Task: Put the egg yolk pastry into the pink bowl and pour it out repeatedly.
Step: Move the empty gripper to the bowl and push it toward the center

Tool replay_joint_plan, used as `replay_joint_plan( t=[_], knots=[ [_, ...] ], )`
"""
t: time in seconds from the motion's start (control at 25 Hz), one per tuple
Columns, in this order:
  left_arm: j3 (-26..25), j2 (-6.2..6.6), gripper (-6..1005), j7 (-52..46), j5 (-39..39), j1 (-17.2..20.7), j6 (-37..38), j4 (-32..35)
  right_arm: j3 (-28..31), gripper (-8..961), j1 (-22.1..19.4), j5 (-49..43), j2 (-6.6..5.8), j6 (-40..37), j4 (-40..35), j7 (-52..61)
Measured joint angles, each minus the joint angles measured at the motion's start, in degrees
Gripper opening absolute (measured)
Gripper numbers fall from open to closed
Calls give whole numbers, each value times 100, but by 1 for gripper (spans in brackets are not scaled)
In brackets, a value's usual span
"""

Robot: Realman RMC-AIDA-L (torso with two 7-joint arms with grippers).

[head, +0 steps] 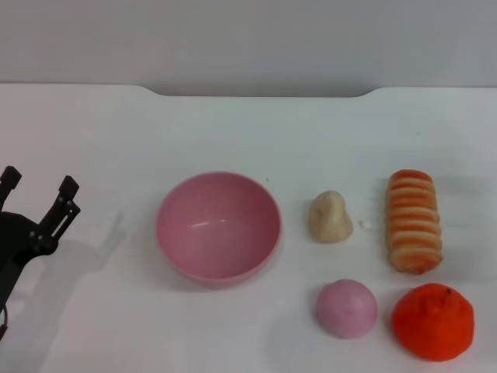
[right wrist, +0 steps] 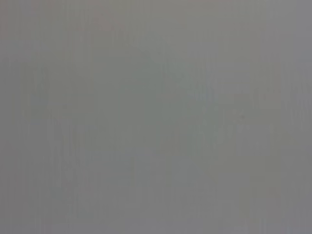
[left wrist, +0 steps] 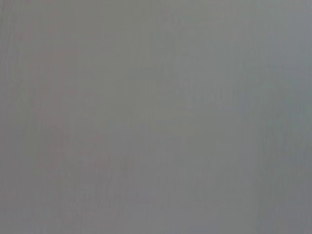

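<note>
The egg yolk pastry (head: 331, 218) is seen lying on the white table (head: 248, 132), just to the right of the pink bowl (head: 218, 228) and apart from it, with the ridged bread roll (head: 414, 221) further right and the pink ball (head: 346, 308) and an orange (head: 432, 322) nearer the robot. The left gripper (head: 39, 187) is held over the table's left edge, well apart from the bowl, its fingers spread and nothing between them. Only flat grey is shown in both wrist views, and the right gripper is not seen.
</note>
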Motion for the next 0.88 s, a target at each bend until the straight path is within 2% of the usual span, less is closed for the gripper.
replay_joint_plan(
  t=[0.88],
  knots=[
    [-140,6,829,-6,-11,-27,-68,-3,16,564,10,-8,0,53,4,5]
  ],
)
